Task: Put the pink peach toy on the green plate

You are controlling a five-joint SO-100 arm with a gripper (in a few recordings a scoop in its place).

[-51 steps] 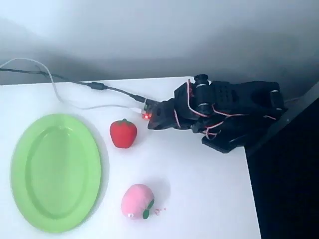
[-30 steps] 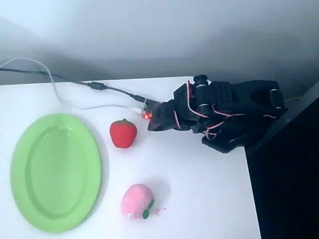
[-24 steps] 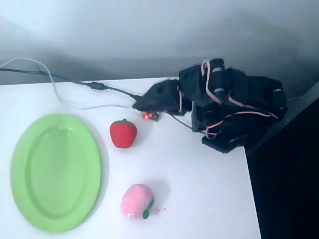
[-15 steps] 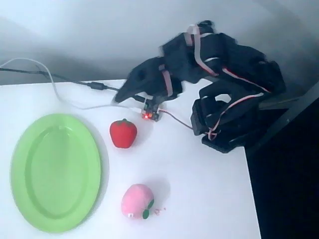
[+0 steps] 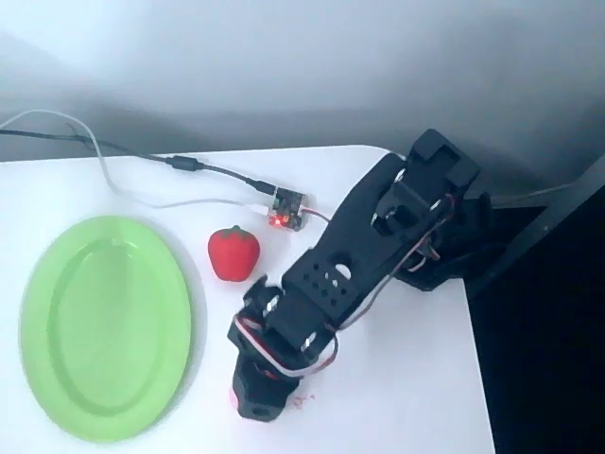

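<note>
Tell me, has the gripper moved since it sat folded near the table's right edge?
Yes. In the overhead view the gripper has swung out and down-left, past the red strawberry toy, and now sits over the pink peach toy, right of the green plate.

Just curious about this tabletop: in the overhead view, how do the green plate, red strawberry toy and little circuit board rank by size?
1. green plate, largest by far
2. red strawberry toy
3. circuit board, somewhat smaller

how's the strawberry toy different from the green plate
The red strawberry toy is small, rounded and red with a green top; the green plate is a flat light-green oval with a raised rim. The plate is several times bigger than the strawberry. Both rest on the white table, apart from each other, and the plate holds nothing.
</note>
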